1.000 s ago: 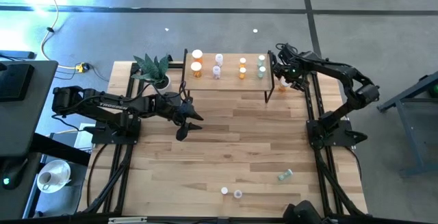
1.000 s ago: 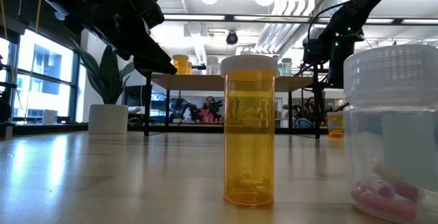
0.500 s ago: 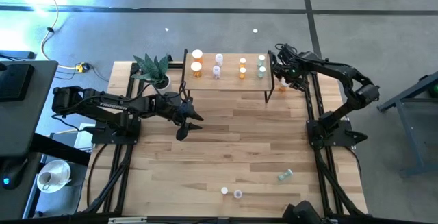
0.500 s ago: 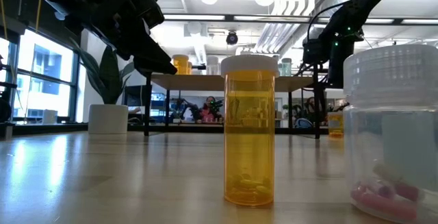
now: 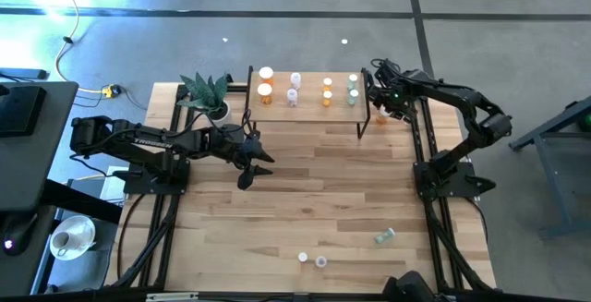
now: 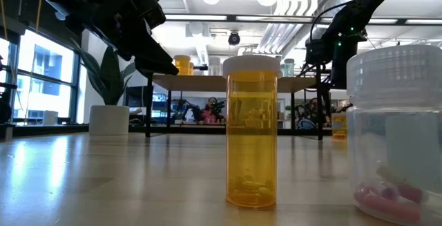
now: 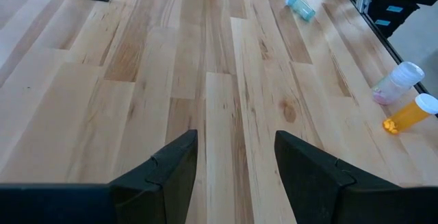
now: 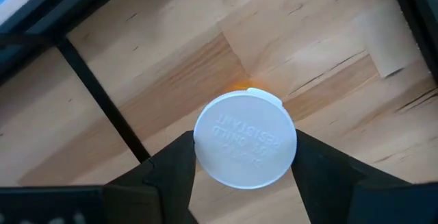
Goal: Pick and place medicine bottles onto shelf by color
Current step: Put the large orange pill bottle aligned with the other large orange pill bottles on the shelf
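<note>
The right gripper (image 8: pixel 245 157) has its fingers against both sides of a white-capped orange bottle (image 8: pixel 246 138) standing on the table (image 5: pixel 323 182) just beside the shelf (image 5: pixel 309 108). The left gripper (image 7: pixel 236 159) hovers mid-table, fingers parted and empty. Three more bottles lie near the table's front edge.
</note>
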Robot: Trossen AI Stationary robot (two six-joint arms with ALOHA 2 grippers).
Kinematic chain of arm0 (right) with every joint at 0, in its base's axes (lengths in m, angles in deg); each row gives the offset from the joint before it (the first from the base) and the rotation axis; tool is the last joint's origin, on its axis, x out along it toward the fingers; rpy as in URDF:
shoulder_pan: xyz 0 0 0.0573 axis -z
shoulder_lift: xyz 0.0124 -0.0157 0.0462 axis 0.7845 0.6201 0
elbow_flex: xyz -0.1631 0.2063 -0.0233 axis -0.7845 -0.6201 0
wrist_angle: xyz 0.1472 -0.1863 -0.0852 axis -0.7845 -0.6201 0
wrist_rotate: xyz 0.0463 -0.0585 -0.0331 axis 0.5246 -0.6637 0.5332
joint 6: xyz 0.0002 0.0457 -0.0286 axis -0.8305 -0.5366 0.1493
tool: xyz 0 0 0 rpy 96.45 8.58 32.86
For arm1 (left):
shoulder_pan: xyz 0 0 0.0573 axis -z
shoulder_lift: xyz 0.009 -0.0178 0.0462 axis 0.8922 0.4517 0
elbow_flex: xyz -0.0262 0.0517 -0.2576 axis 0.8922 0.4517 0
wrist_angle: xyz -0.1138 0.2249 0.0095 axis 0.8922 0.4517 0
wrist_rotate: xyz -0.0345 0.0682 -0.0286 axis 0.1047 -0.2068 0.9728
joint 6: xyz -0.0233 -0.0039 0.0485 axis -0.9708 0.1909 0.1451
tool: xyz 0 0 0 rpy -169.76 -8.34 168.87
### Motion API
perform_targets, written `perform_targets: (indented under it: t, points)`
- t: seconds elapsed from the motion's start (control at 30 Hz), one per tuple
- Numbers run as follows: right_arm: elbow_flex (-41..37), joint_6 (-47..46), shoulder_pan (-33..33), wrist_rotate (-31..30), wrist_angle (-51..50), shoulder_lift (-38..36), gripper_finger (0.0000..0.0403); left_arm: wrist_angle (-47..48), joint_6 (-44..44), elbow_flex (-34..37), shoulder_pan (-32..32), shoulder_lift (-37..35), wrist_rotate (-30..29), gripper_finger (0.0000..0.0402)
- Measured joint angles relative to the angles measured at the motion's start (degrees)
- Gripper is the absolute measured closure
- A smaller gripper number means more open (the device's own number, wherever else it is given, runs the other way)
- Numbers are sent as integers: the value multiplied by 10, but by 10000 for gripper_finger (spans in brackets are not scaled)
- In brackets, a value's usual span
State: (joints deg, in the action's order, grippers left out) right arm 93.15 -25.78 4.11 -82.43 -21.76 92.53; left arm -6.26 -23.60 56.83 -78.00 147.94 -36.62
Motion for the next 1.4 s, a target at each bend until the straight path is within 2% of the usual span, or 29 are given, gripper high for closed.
perform_targets:
  t: [0.37,0.7,0.97,1.23,1.4]
  points:
    - [0,32,0,15,-36,-47,198,0,-6,0,0,0,0,216]
    - [0,23,0,14,-65,-161,198,0,-6,0,0,0,0,216]
    - [0,65,0,28,-66,-260,199,0,-15,0,0,0,0,216]
    - [1,111,0,71,-66,-343,199,0,-17,0,0,0,0,216]
    - [32,145,-4,93,-78,-374,199,0,-17,0,0,0,0,216]
